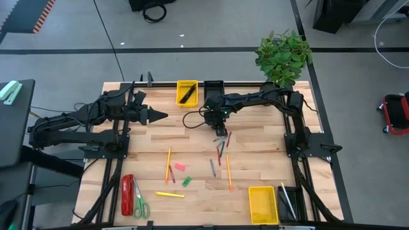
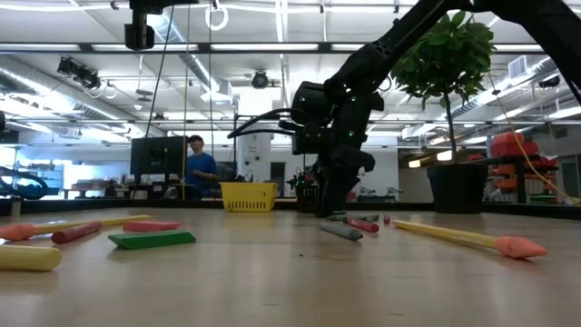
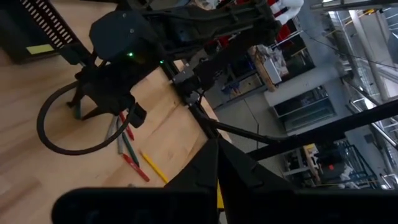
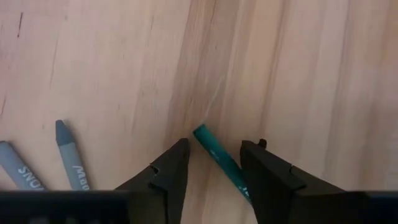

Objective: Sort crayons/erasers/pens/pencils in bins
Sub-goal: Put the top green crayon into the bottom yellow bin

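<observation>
The right end effector point(image 4: 214, 163) stands open astride the green crayon point(image 4: 219, 155) lying flat on the table point(image 4: 112, 68); closing off-centre could roll it aside toward the grey crayons point(image 4: 69, 155)

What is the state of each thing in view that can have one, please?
Right pincer: open, lowered to the table, fingers either side of the green crayon.
Green crayon: lying flat on the table, not lifted.
Left pincer: shut, empty, waiting at the left side.
Far yellow bin: holds a dark item.
Near yellow bin: nothing visible inside.
Scissors: closed, lying flat.
</observation>
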`<act>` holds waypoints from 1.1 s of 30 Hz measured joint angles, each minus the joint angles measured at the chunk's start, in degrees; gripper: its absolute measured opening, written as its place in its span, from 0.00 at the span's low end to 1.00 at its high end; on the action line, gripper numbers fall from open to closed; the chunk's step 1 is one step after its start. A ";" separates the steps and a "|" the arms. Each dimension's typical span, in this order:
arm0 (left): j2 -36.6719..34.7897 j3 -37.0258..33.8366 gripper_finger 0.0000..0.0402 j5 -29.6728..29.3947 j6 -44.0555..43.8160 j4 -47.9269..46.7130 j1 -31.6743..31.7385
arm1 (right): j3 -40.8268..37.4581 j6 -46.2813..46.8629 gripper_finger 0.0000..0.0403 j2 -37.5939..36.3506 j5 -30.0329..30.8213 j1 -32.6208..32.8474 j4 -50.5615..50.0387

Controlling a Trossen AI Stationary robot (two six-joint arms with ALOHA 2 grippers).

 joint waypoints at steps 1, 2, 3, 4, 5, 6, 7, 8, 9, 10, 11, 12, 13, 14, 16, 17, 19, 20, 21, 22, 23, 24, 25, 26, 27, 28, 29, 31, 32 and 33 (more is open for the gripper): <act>0.00 0.00 0.04 0.00 -0.01 -0.01 0.01 | -0.02 0.00 0.36 0.09 -0.02 0.00 -0.24; 0.00 0.00 0.05 0.00 -0.03 -0.03 0.01 | -0.02 0.02 0.34 0.11 0.00 0.13 -0.30; 0.00 0.00 0.06 0.00 -0.04 -0.07 0.01 | -0.04 -0.01 0.33 0.11 0.14 0.28 -0.34; 0.00 0.00 0.06 0.00 -0.03 -0.05 0.01 | -0.05 -0.09 0.31 0.11 0.25 0.39 -0.36; 0.00 0.00 0.06 0.02 -0.06 -0.05 -0.01 | -0.07 -0.20 0.29 0.11 0.25 0.51 -0.37; 0.00 0.00 0.06 0.02 -0.06 -0.07 0.01 | -0.09 -0.21 0.28 0.11 0.27 0.61 -0.37; 0.00 0.00 0.06 0.00 -0.03 -0.07 0.01 | -0.11 -0.20 0.26 0.11 0.35 0.61 -0.39; 0.00 0.00 0.05 0.00 -0.02 -0.11 0.01 | -0.11 -0.20 0.25 0.11 0.28 0.61 -0.46; 0.00 0.00 0.04 0.00 -0.03 -0.14 0.01 | -0.11 -0.20 0.23 0.13 0.24 0.63 -0.52; 0.00 0.00 0.04 0.00 -0.03 -0.20 0.01 | -0.11 0.09 0.21 0.13 0.24 0.75 -0.57; 0.00 0.00 0.03 0.00 -0.03 -0.35 0.01 | -0.11 0.56 0.20 0.13 0.34 0.98 -0.61; 0.00 0.00 0.03 0.00 -0.03 -0.49 0.01 | -0.13 1.07 0.18 0.13 0.60 1.17 -0.65; 0.00 0.00 0.03 0.00 -0.01 -0.61 0.01 | -0.13 1.45 0.16 0.13 0.68 1.32 -0.67; 0.00 0.00 0.03 0.00 -0.02 -0.82 0.01 | -0.14 1.72 0.15 0.13 0.68 1.40 -0.67; 0.02 0.00 0.04 0.00 0.03 -0.88 0.01 | -0.17 3.10 0.11 -0.16 0.58 1.72 -0.51; 0.00 0.00 0.04 0.00 0.03 -0.87 0.01 | -0.17 4.44 0.10 -0.22 0.25 1.79 -0.38; 0.00 0.00 0.06 0.00 0.04 -0.86 0.01 | 0.15 7.48 0.08 -0.82 -2.12 1.68 -1.17; 0.00 0.00 0.06 0.01 0.01 -0.86 0.01 | 0.27 8.93 0.08 -0.91 -3.67 1.51 -2.28; 0.00 0.00 0.07 0.00 0.01 -0.84 0.01 | 0.49 10.02 0.08 -1.31 -4.64 1.49 -2.54; 0.00 0.00 0.07 0.00 -0.02 -0.84 0.01 | 0.52 10.91 0.07 -2.07 -5.72 1.50 -2.62; 0.00 0.00 0.07 0.00 -0.03 -0.84 -0.01 | 0.66 11.57 0.07 -3.05 -6.48 1.57 -2.78; 0.00 0.00 0.07 0.00 -0.03 -0.80 0.01 | 0.77 12.28 0.07 -4.38 -7.01 1.60 -2.84; 0.00 0.00 0.07 0.00 -0.03 -0.79 0.01 | 0.78 12.82 0.07 -5.37 -7.33 1.60 -3.50; 0.00 0.00 0.06 0.01 -0.03 -0.78 0.01 | 0.80 13.19 0.07 -6.30 -7.40 1.60 -3.95; 0.00 0.00 0.05 0.02 -0.06 -0.77 0.01 | 0.76 13.66 0.07 -7.33 -7.33 1.57 -4.39; 0.00 0.00 0.05 0.04 -0.06 -0.77 0.01 | 0.70 14.01 0.07 -8.37 -7.21 1.57 -4.85; 0.00 0.00 0.04 0.16 -0.06 -0.75 0.01 | 0.70 14.61 0.07 -9.79 -7.09 1.53 -4.77; 0.00 0.00 0.03 0.18 -0.06 -0.75 -0.01 | 0.85 15.84 0.07 -13.10 -6.74 1.44 -4.56; 0.00 0.00 0.03 0.17 -0.06 -0.75 -0.01 | 0.87 16.57 0.07 -14.57 -6.64 1.14 -4.68; 0.00 0.00 0.03 0.18 -0.06 -0.75 0.01 | 0.87 17.29 0.07 -15.74 -6.43 0.97 -5.00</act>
